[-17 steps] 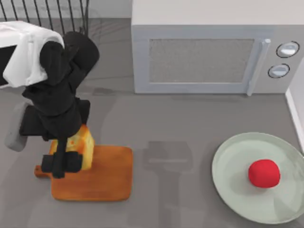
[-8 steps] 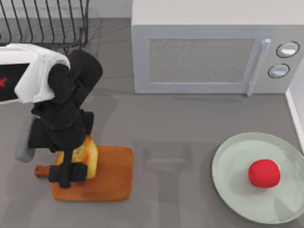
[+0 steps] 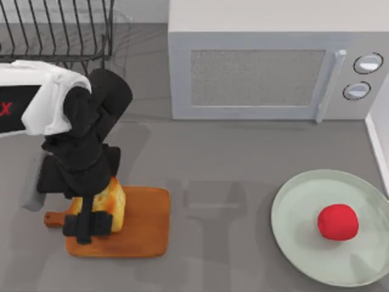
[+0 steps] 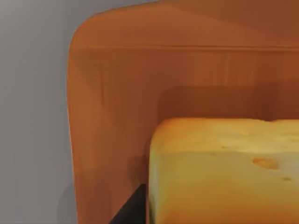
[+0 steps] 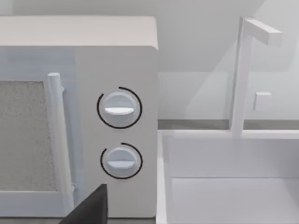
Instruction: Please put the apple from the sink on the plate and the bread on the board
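Observation:
The golden-brown bread [image 3: 115, 199] is over the left part of the orange-brown board [image 3: 143, 225], with my left gripper [image 3: 90, 224] shut on it from above. The left wrist view has the bread [image 4: 224, 172] close up, low over the board [image 4: 112, 107]; whether it touches the wood I cannot tell. The red apple [image 3: 337, 221] lies on the pale green plate [image 3: 292, 213] at the front right. My right arm is parked by the sink [image 5: 233, 186], where a dark part of its gripper [image 5: 88, 209] shows.
A grey microwave [image 3: 273, 67] stands at the back, also in the right wrist view [image 5: 117, 116]. A black wire rack [image 3: 58, 30] sits at the back left. The sink's white edge [image 3: 378, 143] borders the table's right side.
My left gripper has carried the bread a little toward the front and lower over the board. The apple and the plate have not moved.

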You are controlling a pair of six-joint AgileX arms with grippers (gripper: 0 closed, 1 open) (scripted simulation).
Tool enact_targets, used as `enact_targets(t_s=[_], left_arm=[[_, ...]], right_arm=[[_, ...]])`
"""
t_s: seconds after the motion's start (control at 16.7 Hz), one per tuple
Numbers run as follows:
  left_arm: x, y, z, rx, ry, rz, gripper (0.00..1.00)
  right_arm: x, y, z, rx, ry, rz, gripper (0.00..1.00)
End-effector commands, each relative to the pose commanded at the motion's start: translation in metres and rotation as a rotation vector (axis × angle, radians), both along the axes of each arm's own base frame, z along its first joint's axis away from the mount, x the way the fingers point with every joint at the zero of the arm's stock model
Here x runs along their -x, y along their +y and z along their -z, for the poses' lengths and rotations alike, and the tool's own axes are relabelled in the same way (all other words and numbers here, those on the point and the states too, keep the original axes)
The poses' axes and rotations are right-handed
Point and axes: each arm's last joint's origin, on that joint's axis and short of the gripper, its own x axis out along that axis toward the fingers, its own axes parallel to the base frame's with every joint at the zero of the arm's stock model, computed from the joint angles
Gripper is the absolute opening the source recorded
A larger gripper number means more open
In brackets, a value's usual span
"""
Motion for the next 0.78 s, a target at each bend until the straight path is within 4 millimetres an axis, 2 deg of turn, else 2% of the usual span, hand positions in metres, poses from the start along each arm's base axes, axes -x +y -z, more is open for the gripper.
enact_targets(t_s=[0.6,0.78], left_arm=[[0.0000,0.0000,0.0000,0.000,0.000,0.000,0.98],[0.0000,0.0000,0.0000,0.000,0.000,0.000,1.00]], right_arm=[[0.0000,0.0000,0.0000,0.000,0.000,0.000,1.00],[0.0000,0.0000,0.0000,0.000,0.000,0.000,1.00]])
